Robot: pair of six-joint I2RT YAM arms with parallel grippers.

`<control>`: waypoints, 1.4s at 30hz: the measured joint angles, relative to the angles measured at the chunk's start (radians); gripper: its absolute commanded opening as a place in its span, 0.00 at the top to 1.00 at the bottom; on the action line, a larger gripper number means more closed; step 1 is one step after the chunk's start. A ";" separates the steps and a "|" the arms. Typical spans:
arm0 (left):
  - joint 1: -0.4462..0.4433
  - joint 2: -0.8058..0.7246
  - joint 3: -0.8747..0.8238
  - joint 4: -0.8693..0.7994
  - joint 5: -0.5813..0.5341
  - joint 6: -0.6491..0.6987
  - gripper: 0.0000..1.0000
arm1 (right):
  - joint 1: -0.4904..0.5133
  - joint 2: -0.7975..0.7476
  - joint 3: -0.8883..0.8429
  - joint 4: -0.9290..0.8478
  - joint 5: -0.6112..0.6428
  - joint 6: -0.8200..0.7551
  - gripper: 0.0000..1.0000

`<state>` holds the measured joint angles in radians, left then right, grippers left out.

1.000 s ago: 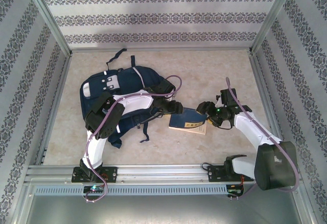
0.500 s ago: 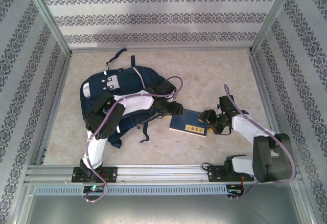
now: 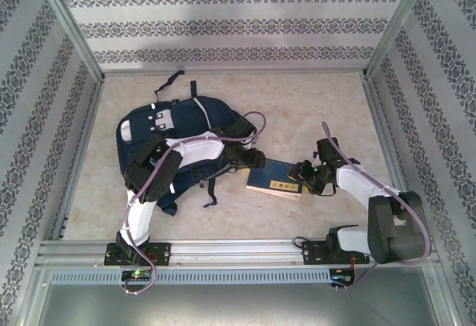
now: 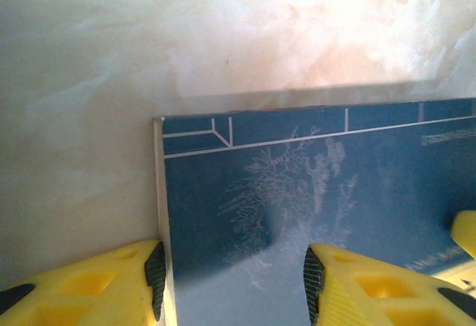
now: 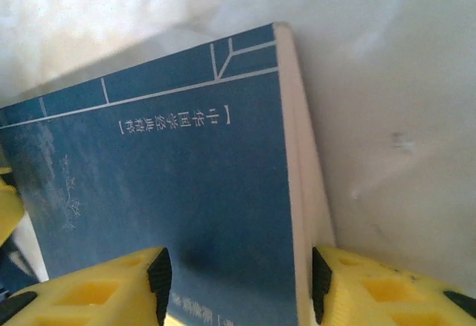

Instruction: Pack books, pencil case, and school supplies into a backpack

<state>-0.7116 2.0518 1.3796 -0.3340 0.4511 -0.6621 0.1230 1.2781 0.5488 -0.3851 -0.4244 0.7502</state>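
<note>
A dark navy book point(image 3: 274, 177) with pale line marks lies flat on the marble table, just right of the large navy backpack point(image 3: 186, 121). My left gripper point(image 3: 254, 161) hovers at the book's left end and my right gripper point(image 3: 301, 171) at its right end. In the left wrist view the left gripper point(image 4: 232, 281) is open, one finger beyond the book's point(image 4: 297, 177) edge and one over the cover. In the right wrist view the right gripper point(image 5: 238, 285) is open astride a corner of the book point(image 5: 186, 192), whose cream page edge looks like two stacked volumes.
Dark backpack straps point(image 3: 210, 184) trail towards the near rail. Patterned walls and an aluminium frame point(image 3: 223, 250) enclose the table. Bare marble point(image 3: 312, 106) lies beyond and right of the book.
The right gripper has come down onto the book's right end. Both pairs of jaws have narrowed. The book has stayed in about the same place.
</note>
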 measured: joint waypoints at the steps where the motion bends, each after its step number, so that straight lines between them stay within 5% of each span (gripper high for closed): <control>1: 0.000 0.000 0.000 -0.001 0.000 0.000 0.49 | 0.004 -0.016 0.000 -0.001 -0.002 -0.002 0.51; 10: 0.000 0.000 -0.004 -0.001 0.000 0.000 0.50 | 0.004 -0.060 0.002 -0.001 -0.003 -0.017 0.60; 17: 0.000 0.000 -0.006 0.000 -0.004 0.003 0.50 | -0.012 -0.086 0.002 -0.015 -0.006 -0.013 0.44; 25: 0.000 0.000 -0.008 0.002 -0.004 0.003 0.50 | -0.043 -0.156 -0.011 -0.003 -0.048 0.035 0.41; 42: 0.000 0.000 -0.008 0.002 -0.008 0.007 0.50 | -0.076 -0.190 -0.054 0.006 -0.078 0.068 0.57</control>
<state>-0.7116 2.0514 1.3716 -0.3325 0.4435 -0.6548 0.0475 1.0882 0.4946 -0.3794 -0.5022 0.8177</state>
